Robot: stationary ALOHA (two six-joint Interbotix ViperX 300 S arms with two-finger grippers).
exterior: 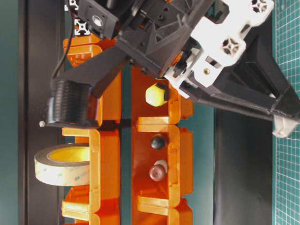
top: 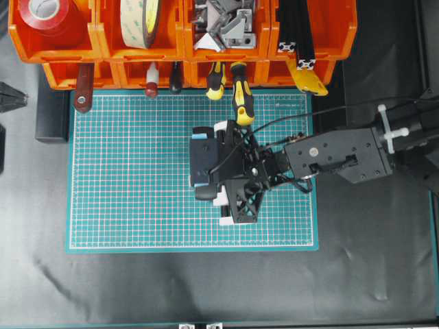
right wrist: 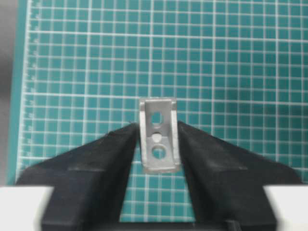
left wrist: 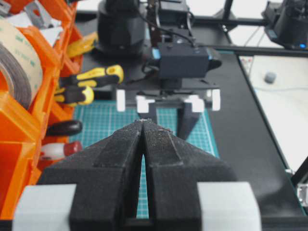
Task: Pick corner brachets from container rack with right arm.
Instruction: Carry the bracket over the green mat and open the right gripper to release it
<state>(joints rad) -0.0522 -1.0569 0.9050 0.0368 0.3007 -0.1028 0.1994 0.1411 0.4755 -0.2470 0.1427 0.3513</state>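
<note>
The left gripper is at the left edge of the table, its black jaws pressed together on nothing. In the middle, the right gripper hangs over the green mat with a silver corner bracket between its fingers; whether they grip it I cannot tell. More brackets lie in the orange rack.

Right arm reaches in from the right over green mat. Orange rack along the top edge; brackets in an upper bin; screwdrivers overhang the mat.
</note>
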